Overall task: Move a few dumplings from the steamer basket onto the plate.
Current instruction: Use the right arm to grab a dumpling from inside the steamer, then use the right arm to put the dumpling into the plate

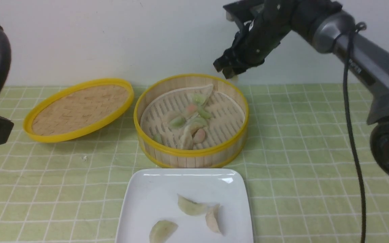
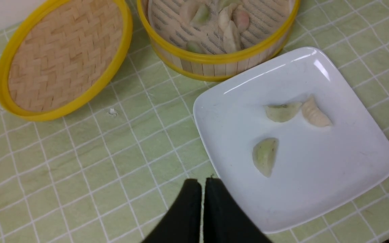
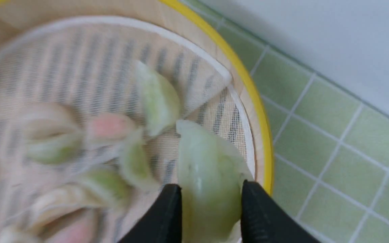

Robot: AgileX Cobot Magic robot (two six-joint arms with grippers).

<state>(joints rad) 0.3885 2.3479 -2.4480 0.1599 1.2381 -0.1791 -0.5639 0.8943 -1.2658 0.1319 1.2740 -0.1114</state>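
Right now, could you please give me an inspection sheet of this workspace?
Surface: green checked cloth covers it.
Job's things: basket holds several dumplings; plate in front of it holds three dumplings.
Clutter: woven lid left of the basket; small white crumb on the cloth.
Claws: left claw shut, empty, above the cloth beside the plate; right claw shut on a green dumpling above the basket.
Cables: black cable hanging along the right arm.
Surroundings: plain pale wall.

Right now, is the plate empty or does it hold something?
Not empty: three dumplings lie on the plate, two close together.
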